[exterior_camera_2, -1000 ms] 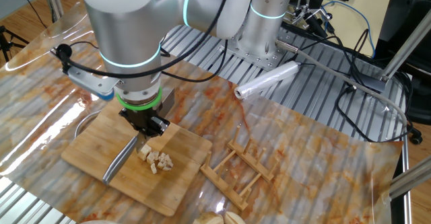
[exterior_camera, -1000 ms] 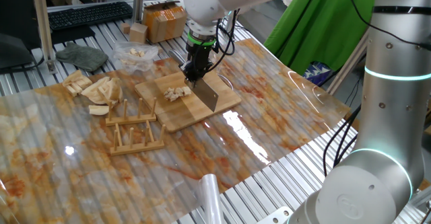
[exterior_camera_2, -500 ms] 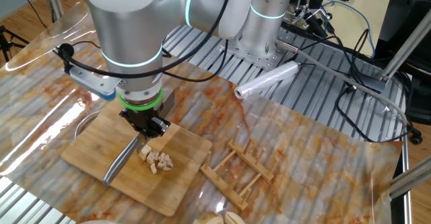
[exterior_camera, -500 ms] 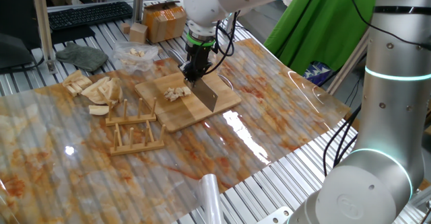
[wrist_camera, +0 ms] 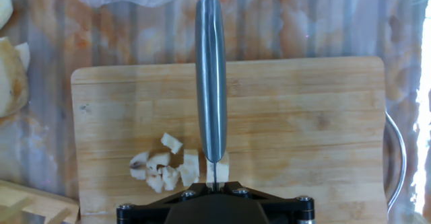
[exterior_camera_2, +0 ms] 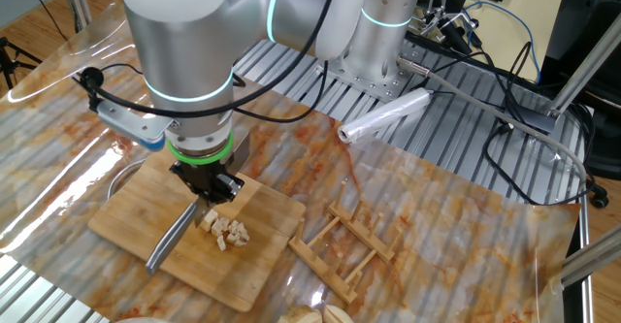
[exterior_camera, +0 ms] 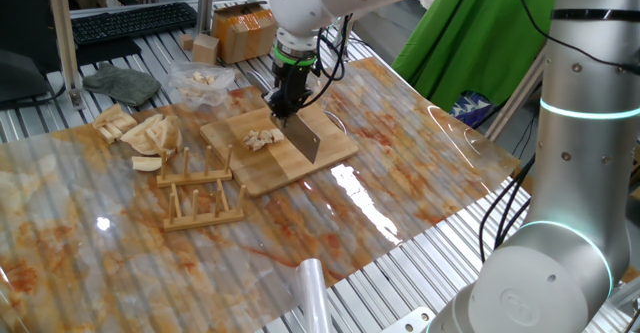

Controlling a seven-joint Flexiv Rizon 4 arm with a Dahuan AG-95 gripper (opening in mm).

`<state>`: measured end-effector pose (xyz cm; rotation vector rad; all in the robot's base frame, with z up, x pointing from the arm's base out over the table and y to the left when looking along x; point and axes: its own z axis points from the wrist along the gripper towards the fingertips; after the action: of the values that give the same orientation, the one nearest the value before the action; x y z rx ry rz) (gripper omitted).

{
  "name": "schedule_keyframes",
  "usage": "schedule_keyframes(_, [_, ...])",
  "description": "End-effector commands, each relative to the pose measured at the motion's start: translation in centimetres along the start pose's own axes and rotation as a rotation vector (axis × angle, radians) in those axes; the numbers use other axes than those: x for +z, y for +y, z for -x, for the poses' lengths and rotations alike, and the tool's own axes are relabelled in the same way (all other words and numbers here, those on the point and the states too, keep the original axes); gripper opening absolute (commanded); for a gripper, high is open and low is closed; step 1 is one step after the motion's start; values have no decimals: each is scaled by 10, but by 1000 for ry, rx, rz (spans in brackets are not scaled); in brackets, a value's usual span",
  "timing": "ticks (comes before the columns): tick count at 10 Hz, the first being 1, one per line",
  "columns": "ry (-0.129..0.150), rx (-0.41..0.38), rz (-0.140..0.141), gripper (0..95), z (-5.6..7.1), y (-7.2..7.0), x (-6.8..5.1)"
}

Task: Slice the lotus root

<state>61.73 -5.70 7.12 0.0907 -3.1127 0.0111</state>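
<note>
While the heap of tan wedges (exterior_camera: 148, 133) and the wooden rack (exterior_camera: 200, 193) sit at the left of the bench (exterior_camera: 400, 183), the lotus root (exterior_camera: 264, 138) lies as small pale bits on the bamboo board (exterior_camera: 250, 168), just left of the blade. The end effector (exterior_camera: 287, 106) is closed around a knife (wrist_camera: 211, 83), its blade angled down over the board. Those bits look light, firm and brittle, likely to skid; pressing straight down on the largest chunk seems wisest.
</note>
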Motion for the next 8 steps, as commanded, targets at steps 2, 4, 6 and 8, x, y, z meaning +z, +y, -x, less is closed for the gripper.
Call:
schedule_keyframes(2, [-3, 0, -1, 0, -1, 0, 0])
schedule_keyframes(4, [-4, -9, 0, 0, 4, 1, 12])
schedule_keyframes(6, [-16, -8, 0, 0, 14, 5, 40])
schedule_keyframes(8, [-3, 9, 10, 0, 14, 7, 43])
